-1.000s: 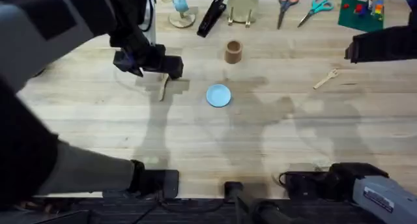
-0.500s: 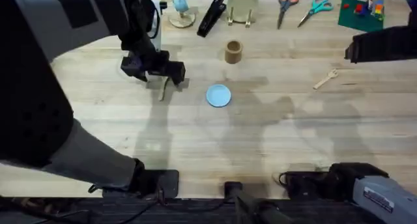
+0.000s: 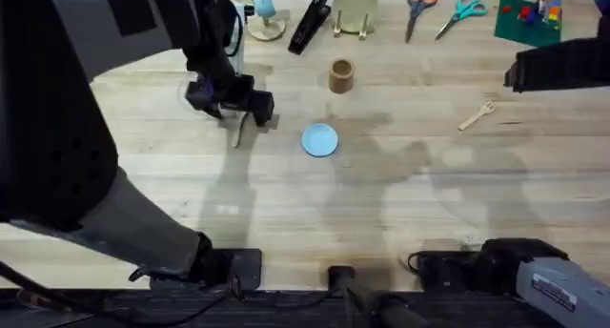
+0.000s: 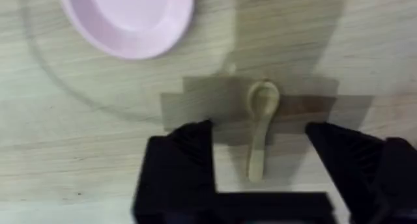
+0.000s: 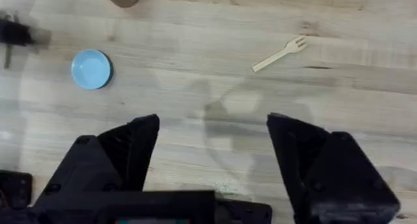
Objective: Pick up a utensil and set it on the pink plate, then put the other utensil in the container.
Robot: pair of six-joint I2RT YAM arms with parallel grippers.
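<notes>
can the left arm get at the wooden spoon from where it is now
Probably yes. The left gripper hangs right over the spoon with its jaws open on either side of the handle, and nothing lies between them.

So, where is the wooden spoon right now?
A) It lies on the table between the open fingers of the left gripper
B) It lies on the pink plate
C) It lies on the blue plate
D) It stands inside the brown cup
A: the wooden spoon lies flat on the table between the open left gripper, apart from the pink plate.
</notes>
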